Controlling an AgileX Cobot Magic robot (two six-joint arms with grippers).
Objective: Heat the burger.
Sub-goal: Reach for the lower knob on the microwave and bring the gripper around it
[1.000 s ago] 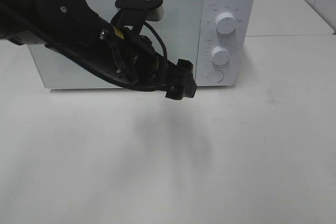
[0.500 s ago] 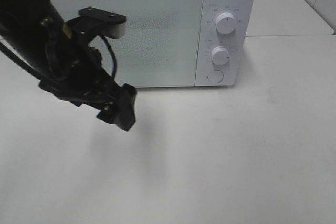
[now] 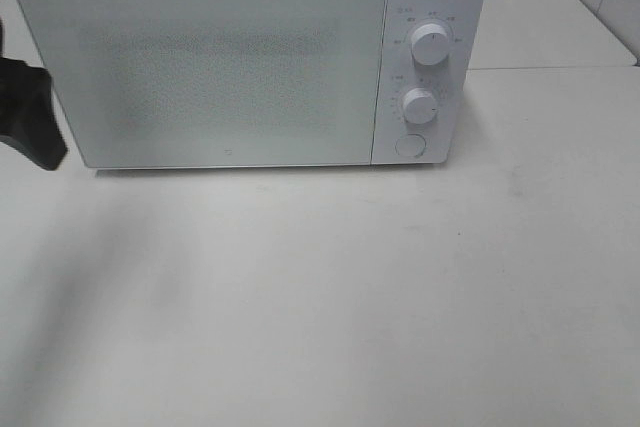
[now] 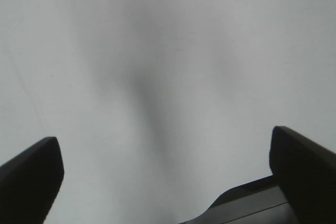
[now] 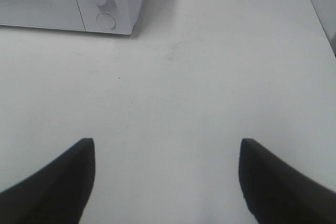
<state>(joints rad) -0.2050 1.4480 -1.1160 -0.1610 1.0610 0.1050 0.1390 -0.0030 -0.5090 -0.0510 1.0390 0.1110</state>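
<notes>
White table [image 3: 400, 297], a white microwave [image 3: 230, 67] on its far side with the door closed. Left gripper [image 4: 163, 141], at the far left, and right gripper [image 5: 167, 144] both spread wide, holding nothing; the burger shows in no view

Left hand [image 3: 30, 119] cut off by the frame edge; well beyond it, dial markings [image 3: 428, 19] on the microwave [image 3: 230, 67] too small to read

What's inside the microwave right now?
Cannot tell. The microwave door is shut and its pale dotted panel shows nothing of the cavity. No burger shows on the table in any view.
</notes>
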